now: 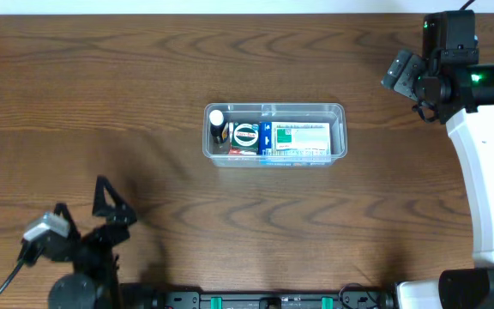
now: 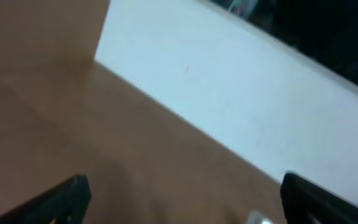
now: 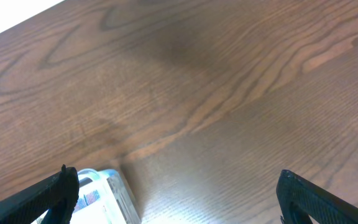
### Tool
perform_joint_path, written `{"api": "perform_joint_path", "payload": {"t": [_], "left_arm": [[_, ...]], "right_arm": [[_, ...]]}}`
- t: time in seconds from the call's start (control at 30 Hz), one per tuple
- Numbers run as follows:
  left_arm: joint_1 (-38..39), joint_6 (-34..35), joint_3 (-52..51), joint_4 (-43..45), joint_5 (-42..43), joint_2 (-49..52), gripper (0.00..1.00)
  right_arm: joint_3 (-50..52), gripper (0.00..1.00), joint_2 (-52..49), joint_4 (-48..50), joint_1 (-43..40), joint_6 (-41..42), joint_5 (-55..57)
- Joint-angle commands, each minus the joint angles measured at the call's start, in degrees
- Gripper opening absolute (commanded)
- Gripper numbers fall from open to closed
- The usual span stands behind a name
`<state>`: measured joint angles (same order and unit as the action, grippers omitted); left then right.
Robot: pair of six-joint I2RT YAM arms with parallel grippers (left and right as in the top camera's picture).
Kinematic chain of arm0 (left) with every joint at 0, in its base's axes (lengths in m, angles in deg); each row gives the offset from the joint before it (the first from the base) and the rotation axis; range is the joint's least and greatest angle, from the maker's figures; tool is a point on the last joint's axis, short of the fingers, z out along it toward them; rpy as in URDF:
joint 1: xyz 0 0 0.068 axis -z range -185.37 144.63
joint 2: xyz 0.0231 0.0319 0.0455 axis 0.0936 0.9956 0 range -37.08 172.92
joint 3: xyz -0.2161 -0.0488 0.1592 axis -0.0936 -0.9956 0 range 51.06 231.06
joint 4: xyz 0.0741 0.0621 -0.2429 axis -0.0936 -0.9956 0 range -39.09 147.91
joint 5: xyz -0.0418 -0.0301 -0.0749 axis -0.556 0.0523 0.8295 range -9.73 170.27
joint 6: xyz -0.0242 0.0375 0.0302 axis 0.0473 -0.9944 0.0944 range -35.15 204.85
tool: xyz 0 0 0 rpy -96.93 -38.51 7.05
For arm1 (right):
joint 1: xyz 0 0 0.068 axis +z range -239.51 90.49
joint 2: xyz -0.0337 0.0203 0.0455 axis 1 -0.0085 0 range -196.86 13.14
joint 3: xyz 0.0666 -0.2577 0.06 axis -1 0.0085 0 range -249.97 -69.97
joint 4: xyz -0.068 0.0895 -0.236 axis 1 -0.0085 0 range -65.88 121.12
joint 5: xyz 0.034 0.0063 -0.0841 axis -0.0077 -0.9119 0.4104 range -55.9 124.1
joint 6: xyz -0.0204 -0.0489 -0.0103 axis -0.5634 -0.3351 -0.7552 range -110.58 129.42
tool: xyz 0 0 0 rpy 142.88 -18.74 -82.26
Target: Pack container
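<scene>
The clear plastic container (image 1: 340,112) sits at the middle of the wooden table. It holds a small dark bottle with a white cap (image 1: 217,124) at its left end, a round green-and-white item (image 1: 244,135) beside it, and a blue, green and white box (image 1: 302,140) on the right. My left gripper (image 1: 110,204) is open and empty at the front left, far from the container. My right gripper (image 1: 399,72) is open and empty at the back right, apart from the container. A corner of the container (image 3: 114,190) shows in the right wrist view.
The left wrist view shows the table's far edge and a white wall (image 2: 241,93), blurred. The right arm's white link (image 1: 487,172) runs along the right side of the table.
</scene>
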<state>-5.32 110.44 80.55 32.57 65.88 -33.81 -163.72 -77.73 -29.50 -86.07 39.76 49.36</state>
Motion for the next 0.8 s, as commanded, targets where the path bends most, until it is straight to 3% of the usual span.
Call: {"api": "perform_joint_path", "payload": {"t": [0.0, 0.2, 0.77], "left_arm": [[-0.3, 0.0, -6.2, 5.7, -0.7, -0.5, 0.98], [-0.3, 0.0, -13.9, 13.6, -0.7, -0.9, 0.98], [-0.3, 0.0, -25.3, 20.5, -0.7, -3.2, 0.98]], "right_arm": [[-0.2, 0.99, 0.2, -0.1, -0.3, -0.7, 0.8], [-0.2, 0.99, 0.2, -0.1, -0.3, -0.7, 0.8], [-0.2, 0.99, 0.2, -0.1, -0.3, -0.7, 0.8]]}}
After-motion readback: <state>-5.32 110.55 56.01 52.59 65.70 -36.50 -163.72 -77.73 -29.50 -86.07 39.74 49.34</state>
